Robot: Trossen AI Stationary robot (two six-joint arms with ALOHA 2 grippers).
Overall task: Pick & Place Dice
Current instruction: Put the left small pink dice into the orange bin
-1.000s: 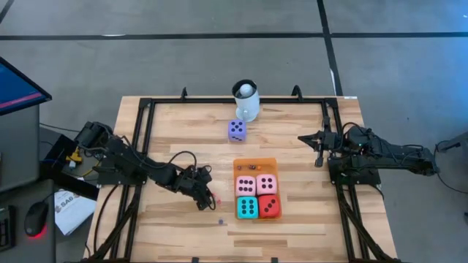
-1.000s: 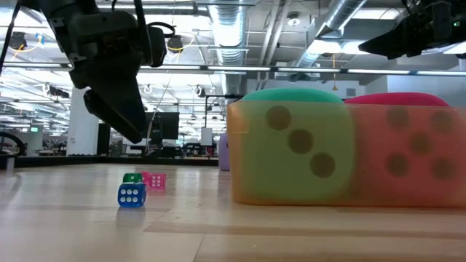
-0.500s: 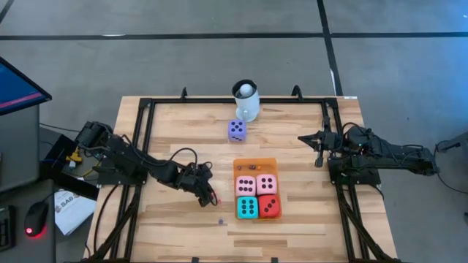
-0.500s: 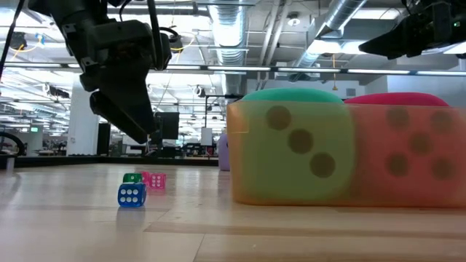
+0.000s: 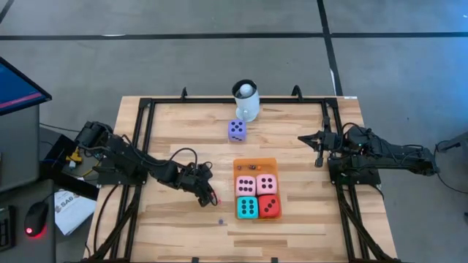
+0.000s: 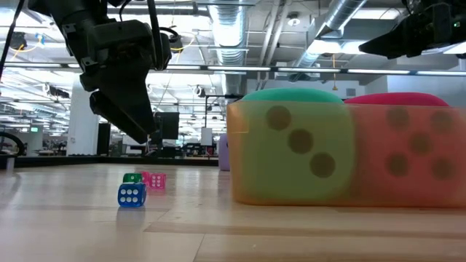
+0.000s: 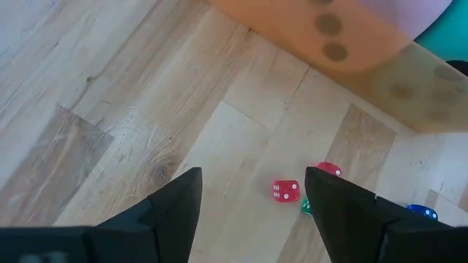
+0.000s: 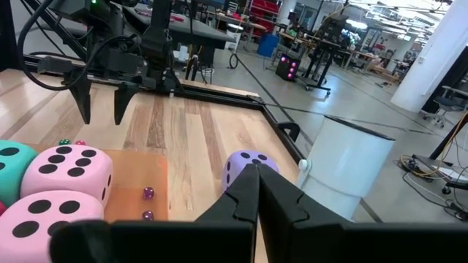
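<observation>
Four big dice point(image 5: 257, 196) already sit together in the orange tray point(image 5: 254, 165), while my left fingers point(image 7: 250, 208), parted and empty, hover over tiny dice point(image 7: 285, 190) lying loose on the worktop point(image 5: 175, 131) just ahead, unpicked.

Grey concrete floor point(image 5: 219, 51) fills the upper part of the overhead frame, crossed by dark seam lines. A tilted monitor point(image 5: 18, 88) sits at the left edge, a computer mouse point(image 5: 35, 219) at lower left. The light wood tabletop point(image 5: 183, 234) takes the centre, ringed by a black frame point(image 5: 142, 120). At table height: open workshop hall, exposed silver ducting point(image 6: 233, 22) along the top, long ceiling lights, a white column point(image 6: 81, 131) at left, dark benches and equipment far behind.
</observation>
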